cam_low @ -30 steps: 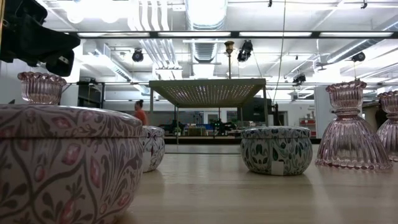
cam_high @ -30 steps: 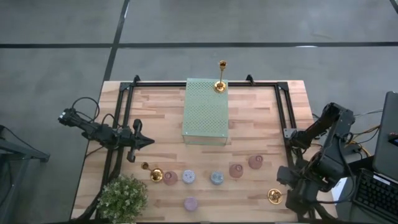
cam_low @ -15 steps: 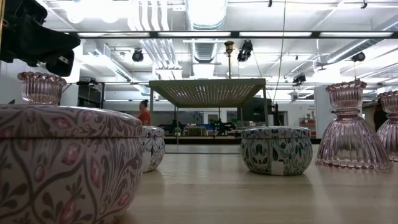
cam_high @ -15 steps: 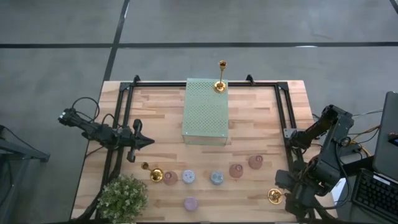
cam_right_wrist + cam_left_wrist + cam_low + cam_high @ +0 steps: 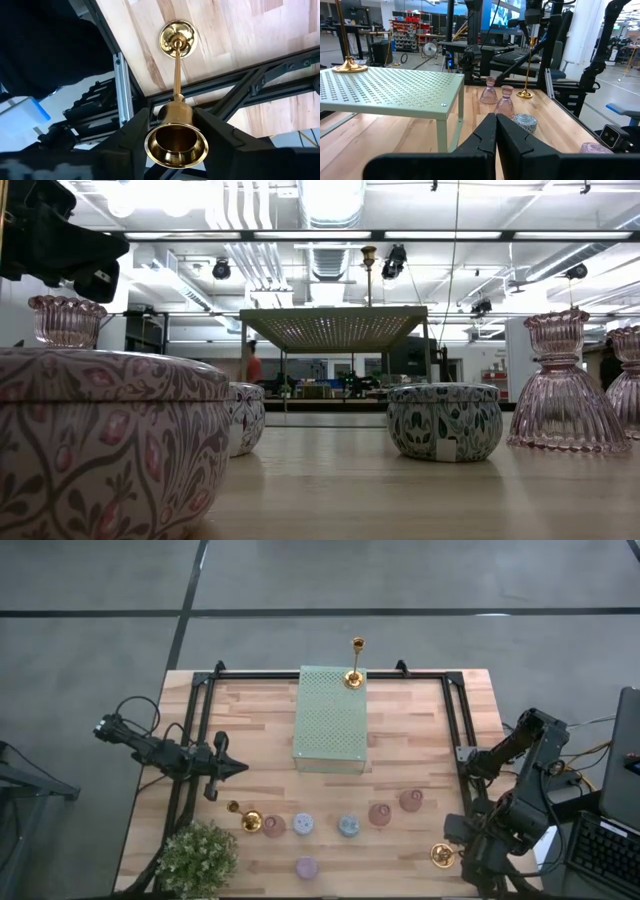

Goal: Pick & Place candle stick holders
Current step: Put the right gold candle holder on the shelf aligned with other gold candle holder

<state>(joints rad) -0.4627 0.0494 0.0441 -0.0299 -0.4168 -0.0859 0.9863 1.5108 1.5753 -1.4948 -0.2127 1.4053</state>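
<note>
Watching the right gripper (image 5: 172, 116) at about 4 o'clock on the table (image 5: 420, 740): its two fingers lie against either side of the cup of a gold candle stick holder (image 5: 176, 142), pinching it. The holder's round base sits on the wood close to the table edge.

Change over the last second: small. The right arm has eased a little inward and down over this holder; the holder itself has not shifted. Across the room a person (image 5: 253, 366) has walked a few steps. My reading: grasp made, lift not yet begun.

The left gripper (image 5: 240, 767) waits at 9 o'clock, fingers pressed together, holding nothing.

Count, from above:
- Gold holders: three visible. One in the right gripper, one standing at the far edge of the green perforated block (image 5: 331, 720) at 12 o'clock, one standing at 7 o'clock.
- Squat pastel holders (image 5: 347, 827): six. Five in a loose row across 6 o'clock, one alone nearer the front edge.
- Potted plant (image 5: 197, 858): one, at the 7 o'clock corner.
- Block: one.
</note>
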